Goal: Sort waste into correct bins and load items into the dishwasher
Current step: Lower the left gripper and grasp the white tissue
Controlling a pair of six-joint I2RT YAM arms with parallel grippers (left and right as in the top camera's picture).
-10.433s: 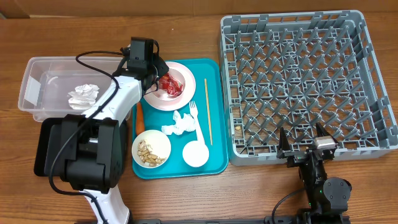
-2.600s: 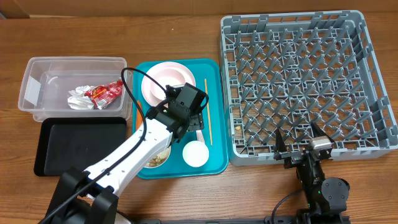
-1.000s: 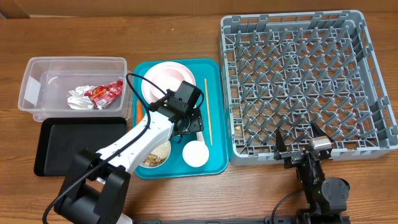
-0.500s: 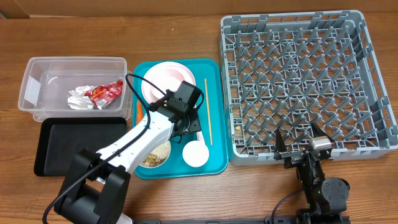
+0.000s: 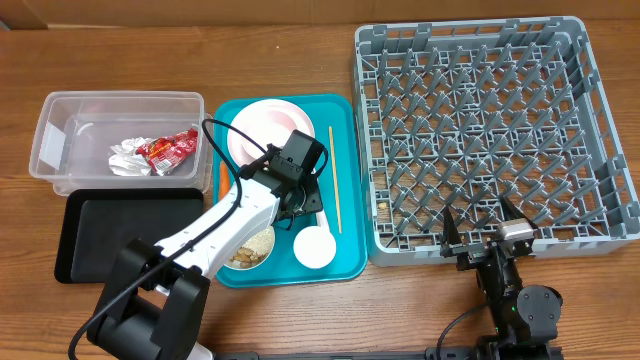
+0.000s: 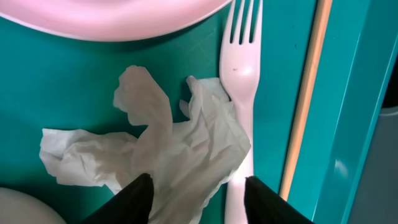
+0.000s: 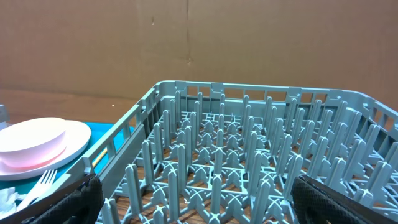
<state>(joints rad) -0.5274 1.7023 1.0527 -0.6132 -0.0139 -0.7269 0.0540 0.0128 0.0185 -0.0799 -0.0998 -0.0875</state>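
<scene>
Early stage: tub (image 5: 60, 110) holds one napkin (image 5: 128, 158) and the wrapper (image 5: 170, 148), rack (image 5: 600, 150) has no dishes, and plate (image 5: 250, 130), cup (image 5: 314, 247), fork (image 6: 239, 68), chopstick (image 5: 335, 180) and carrot (image 5: 220, 178) sit unsorted on the teal tray (image 5: 345, 262); left gripper (image 6: 194, 186) half-open astride the tray napkin (image 6: 180, 149), grip unconfirmed; right gripper (image 5: 480, 230) wide open, empty, by the rack.

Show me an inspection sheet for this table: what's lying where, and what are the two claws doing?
Surface: wooden table bearing teal tray, clear tub, black tray, grey rack.
Job's things: on the teal tray, pink plate, fork, chopstick, white cup, bowl of scraps, crumpled napkin, carrot at its left edge; red wrapper and second napkin in the clear tub.
Clutter: small beige scrap inside the grey rack.
Grippers: left gripper open astride the crumpled napkin; right gripper open beside the grey rack.
Cables: black cable looping above the left arm.
Surroundings: cardboard wall.
</scene>
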